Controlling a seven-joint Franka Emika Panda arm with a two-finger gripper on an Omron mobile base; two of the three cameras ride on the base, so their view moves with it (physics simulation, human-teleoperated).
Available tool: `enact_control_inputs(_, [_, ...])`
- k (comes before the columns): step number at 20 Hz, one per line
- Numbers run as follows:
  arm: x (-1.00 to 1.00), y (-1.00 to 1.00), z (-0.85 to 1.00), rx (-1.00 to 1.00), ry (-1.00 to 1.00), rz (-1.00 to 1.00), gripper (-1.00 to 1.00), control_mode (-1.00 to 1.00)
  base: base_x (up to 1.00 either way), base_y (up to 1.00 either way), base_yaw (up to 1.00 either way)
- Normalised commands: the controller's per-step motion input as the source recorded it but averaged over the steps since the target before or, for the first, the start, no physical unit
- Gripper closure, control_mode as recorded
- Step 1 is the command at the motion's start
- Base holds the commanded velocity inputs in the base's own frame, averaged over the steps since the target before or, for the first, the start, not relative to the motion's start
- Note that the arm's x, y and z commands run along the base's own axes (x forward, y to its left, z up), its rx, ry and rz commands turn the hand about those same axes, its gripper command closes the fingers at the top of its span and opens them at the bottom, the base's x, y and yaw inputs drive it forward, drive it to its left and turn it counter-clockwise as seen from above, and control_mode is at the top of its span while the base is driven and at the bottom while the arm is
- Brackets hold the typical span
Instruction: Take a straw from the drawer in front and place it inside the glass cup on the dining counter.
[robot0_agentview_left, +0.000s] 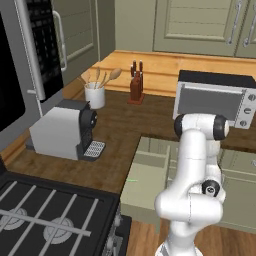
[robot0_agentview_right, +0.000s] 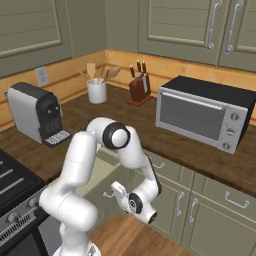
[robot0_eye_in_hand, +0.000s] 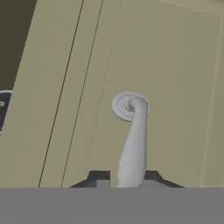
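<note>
1. Hand view: the gripper stands at the silver handle of the drawer, its 2 tips on either side of the bar. I cannot tell if they clamp it or leave a gap. If the hold is loose, the handle may slip out.

2. Left base view: the drawer is open, and the straw lies inside as a faint green line, hard to make out. The arm hides the gripper.

3. Right base view: the gripper is low by the drawer, its fingers unclear.
</note>
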Motion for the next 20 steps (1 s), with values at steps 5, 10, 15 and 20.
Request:
enact_control_inputs(5, [-0.04, -1.0, 0.1, -0.03, 0.01, 0.0, 1.0, -1.0, 0.0, 0.0, 0.0])
enact_control_inputs(10, [-0.01, -0.86, 0.0, -0.09, 0.06, 0.01, -1.0, -1.0, 0.0, 0.0, 0.0])
enact_control_inputs(15, [-0.03, -0.76, 0.02, -0.13, 0.07, 0.0, -1.0, -1.0, 0.0, 0.0, 0.0])
enact_control_inputs(20, [-0.24, -0.45, 0.31, -0.21, 0.01, 0.0, -1.0, -1.0, 0.0, 0.0, 0.0])
